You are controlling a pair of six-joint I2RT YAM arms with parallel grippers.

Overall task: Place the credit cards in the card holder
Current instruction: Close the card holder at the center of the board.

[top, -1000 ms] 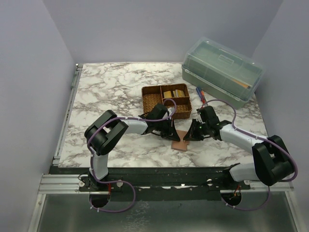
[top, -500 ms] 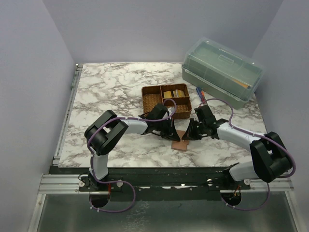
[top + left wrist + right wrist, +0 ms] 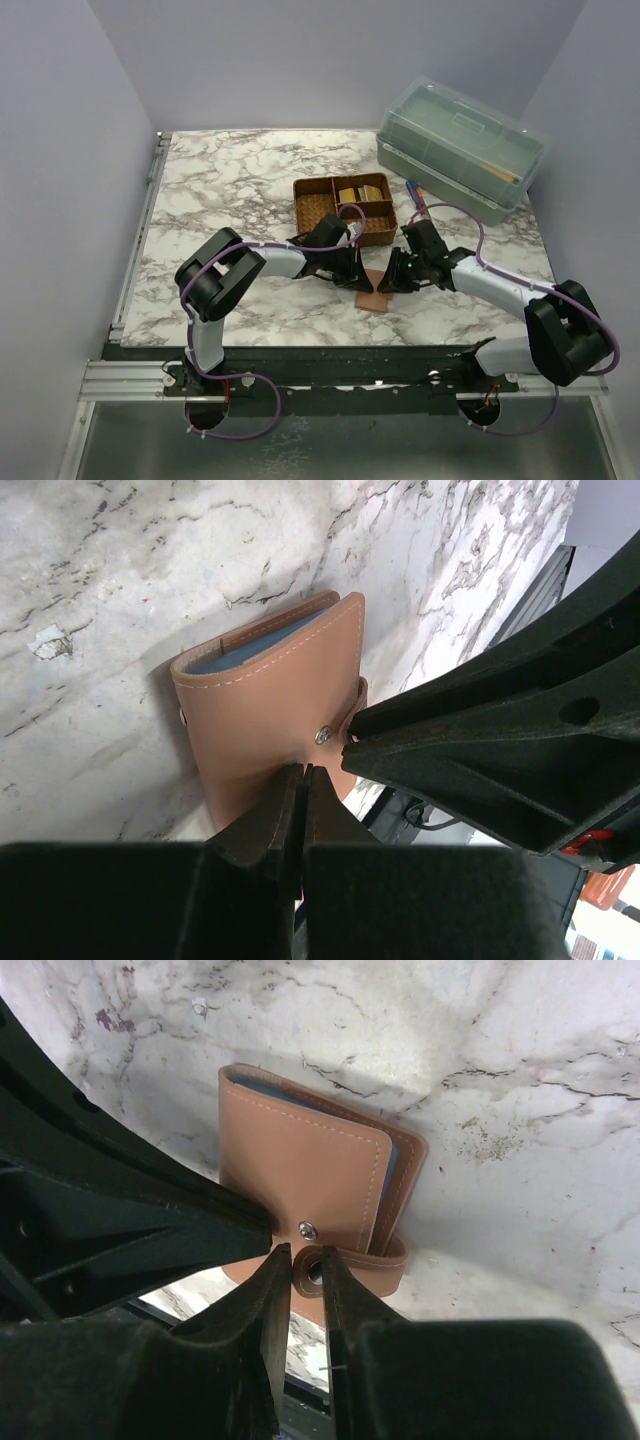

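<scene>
1. The left gripper (image 3: 303, 780) was clenched, tips at the card holder's (image 3: 270, 700) 9 o'clock edge; bare table (image 3: 240, 180) lay at 10 o'clock.
2. The right gripper (image 3: 305, 1260) straddled the snap tab (image 3: 352, 1260) at 3 o'clock; its grasp was unclear; the woven tray (image 3: 320, 208) crowded 12 o'clock.

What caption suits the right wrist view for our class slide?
Folded tan card holder on marble table, its snap tab inside the right claw.

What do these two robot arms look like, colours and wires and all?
Both the left arm and right arm have white tubes between chunky black joints, each trailed by a thin purple cable. The left gripper and right gripper have matte black, wedge-shaped fingers.
</scene>
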